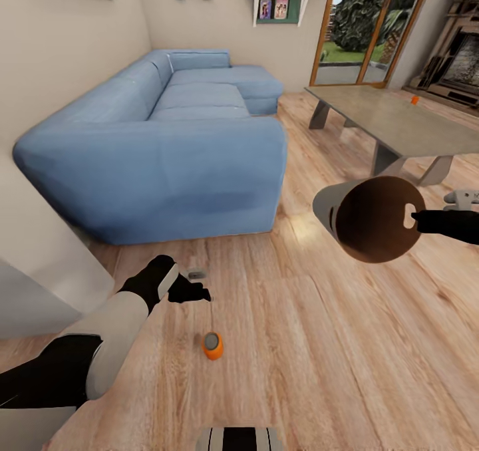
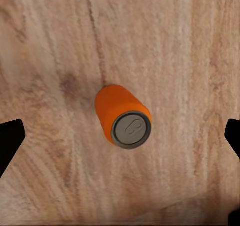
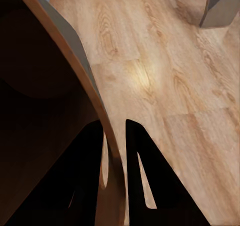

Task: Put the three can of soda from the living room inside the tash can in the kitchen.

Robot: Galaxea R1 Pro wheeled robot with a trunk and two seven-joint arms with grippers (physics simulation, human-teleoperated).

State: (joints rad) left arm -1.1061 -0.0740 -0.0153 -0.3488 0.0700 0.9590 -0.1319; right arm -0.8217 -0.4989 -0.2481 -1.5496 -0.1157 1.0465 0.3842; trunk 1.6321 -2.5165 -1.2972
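The robot's left arm (image 1: 100,344) is nearest, reaching out low over the wood floor (image 1: 346,344). From there the big things come first. A blue sofa (image 1: 166,151) fills the left side of the room, against the wall. To the right stands a grey worktop (image 1: 392,118) on slanted legs, and one tiny orange can (image 1: 414,100) sits on it near the far edge. Behind it are glass doors with trees outside.

The bin (image 1: 372,218) hangs in the air on the right, tipped on its side so its brown inside faces the camera. The right gripper (image 3: 115,161) pinches the rim by the handle slot — one finger inside the wall, one outside, closed on it.

The left gripper (image 1: 189,295) hovers above the floor. In the left wrist view its dark fingers (image 2: 10,141) sit far apart at both edges — open and holding nothing. Right between them, down on the floor, stands another orange can (image 2: 122,117), upright with its silver top up. The small grey thing (image 1: 196,273) beside the left gripper is part of the robot's own wrist.
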